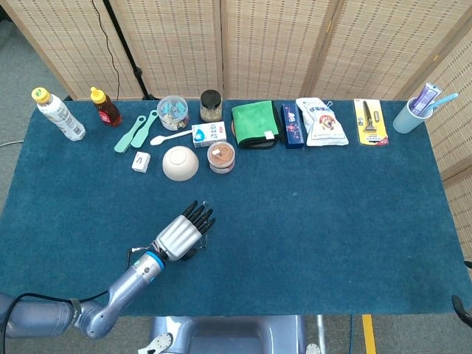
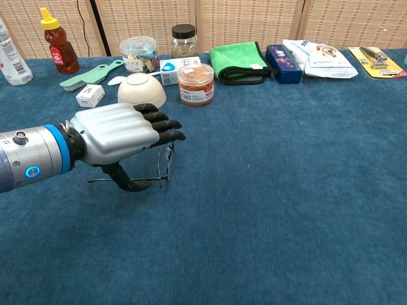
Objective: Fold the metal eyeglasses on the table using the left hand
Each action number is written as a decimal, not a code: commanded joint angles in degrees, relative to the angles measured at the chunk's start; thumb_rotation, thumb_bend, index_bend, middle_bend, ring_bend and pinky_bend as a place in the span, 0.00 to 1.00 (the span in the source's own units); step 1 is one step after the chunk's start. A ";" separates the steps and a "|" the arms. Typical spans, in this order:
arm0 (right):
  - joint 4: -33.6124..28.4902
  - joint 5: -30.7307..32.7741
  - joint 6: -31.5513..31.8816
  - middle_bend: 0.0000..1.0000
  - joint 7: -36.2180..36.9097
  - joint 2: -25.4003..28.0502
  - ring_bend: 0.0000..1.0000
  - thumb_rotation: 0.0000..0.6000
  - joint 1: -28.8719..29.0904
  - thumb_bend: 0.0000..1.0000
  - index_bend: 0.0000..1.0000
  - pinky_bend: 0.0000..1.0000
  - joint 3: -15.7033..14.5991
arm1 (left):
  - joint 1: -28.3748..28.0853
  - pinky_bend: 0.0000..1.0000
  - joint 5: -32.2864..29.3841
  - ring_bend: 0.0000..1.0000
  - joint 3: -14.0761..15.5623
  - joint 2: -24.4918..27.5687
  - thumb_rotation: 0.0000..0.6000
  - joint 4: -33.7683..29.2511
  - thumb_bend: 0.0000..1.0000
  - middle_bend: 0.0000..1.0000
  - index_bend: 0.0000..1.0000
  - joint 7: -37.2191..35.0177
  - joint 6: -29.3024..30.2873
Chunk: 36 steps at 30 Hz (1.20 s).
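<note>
The metal eyeglasses (image 2: 164, 162) stand on the blue table cloth (image 2: 273, 190), lenses upright, one thin temple (image 2: 102, 181) running left along the cloth. My left hand (image 2: 121, 132) hovers right over them, palm down and fingers stretched out above the top of the frame. The thumb (image 2: 130, 184) reaches down and touches the temple; nothing is gripped. From the head view the left hand (image 1: 181, 234) covers most of the eyeglasses, with only parts of the front frame (image 1: 133, 251) showing past the fingers. The right hand's fingers show at the right edge of the head view.
Along the far edge stand a cream bowl (image 2: 141, 91), an orange-lidded jar (image 2: 195, 82), a green cloth (image 2: 238, 61), a white box (image 2: 89, 95), a green brush (image 2: 89, 74), bottles (image 1: 105, 108), snack packs (image 1: 321, 122) and a cup (image 1: 411, 114).
</note>
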 commanded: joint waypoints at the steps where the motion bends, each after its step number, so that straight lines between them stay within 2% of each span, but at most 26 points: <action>1: -0.03 0.09 -0.09 0.09 -0.01 0.04 0.10 1.00 -0.02 0.31 0.25 0.23 0.00 | -0.24 0.00 -0.49 0.00 0.12 -0.10 0.55 0.27 0.31 0.00 0.12 -0.07 0.08; 16: -0.29 0.08 -0.05 0.09 -0.06 0.16 0.10 1.00 -0.09 0.31 0.25 0.23 0.04 | -0.42 0.00 0.29 0.00 0.85 -1.22 0.55 1.23 0.31 0.00 0.31 -1.84 1.83; 22: -0.49 0.16 -0.07 0.09 -0.24 0.24 0.10 1.00 -0.20 0.31 0.25 0.23 -0.03 | -0.24 0.00 0.66 0.00 1.15 -1.78 0.55 1.82 0.31 0.00 0.36 -2.72 2.24; 26: -0.53 0.16 0.02 0.09 -0.19 0.22 0.10 1.00 -0.30 0.31 0.25 0.23 -0.07 | 0.09 0.00 1.30 0.00 1.70 -1.97 0.55 1.66 0.31 0.00 0.45 -3.26 2.60; 36: -0.41 0.10 0.15 0.09 -0.04 0.10 0.10 1.00 -0.47 0.31 0.26 0.23 -0.13 | 1.39 0.00 4.89 0.00 2.51 -2.04 0.55 0.77 0.31 0.00 0.56 -5.83 4.64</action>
